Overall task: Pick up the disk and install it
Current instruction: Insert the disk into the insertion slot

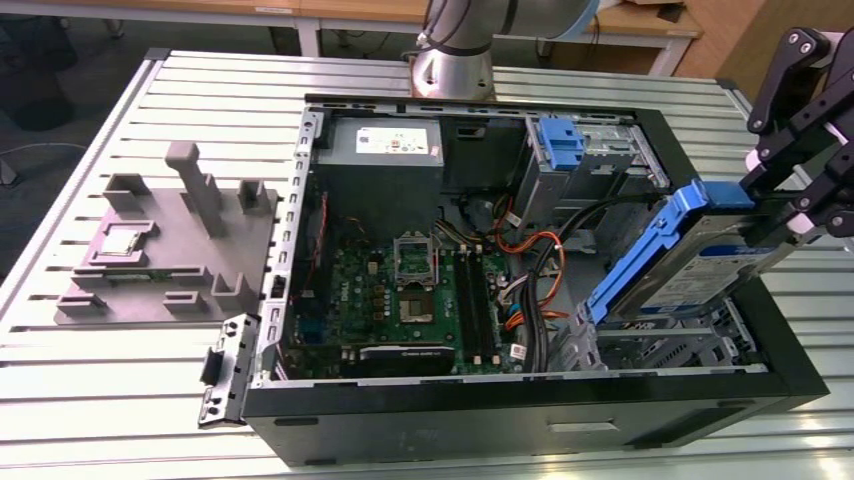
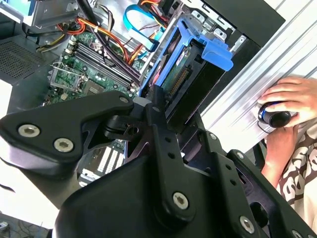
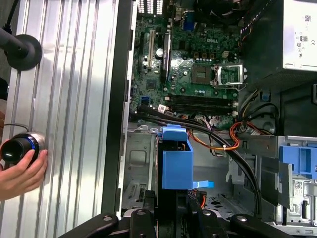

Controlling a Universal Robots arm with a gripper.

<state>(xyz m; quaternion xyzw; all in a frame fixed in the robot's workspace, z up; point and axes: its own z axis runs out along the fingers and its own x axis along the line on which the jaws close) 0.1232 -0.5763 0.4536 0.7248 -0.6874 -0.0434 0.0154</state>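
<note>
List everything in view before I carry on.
the disk: one, silver-grey with blue rails, tilted over the case's drive bay
computer case: one, black, open, on the table
motherboard: one, green, inside the case
power-supply box: one, grey, in the case near the arm's base
bare bracket: one, blue, in a drive bay inside the case
cables: several, orange and black, beside the motherboard
fixture block: one, grey, on the table, exterior view's left
table: one, silver, slotted, under the case
knob: one, black and blue, at the table's edge
person's hands: two, at the knob
arm: one, silver, base beside the case
tool: one, black, shut on the disk
</note>
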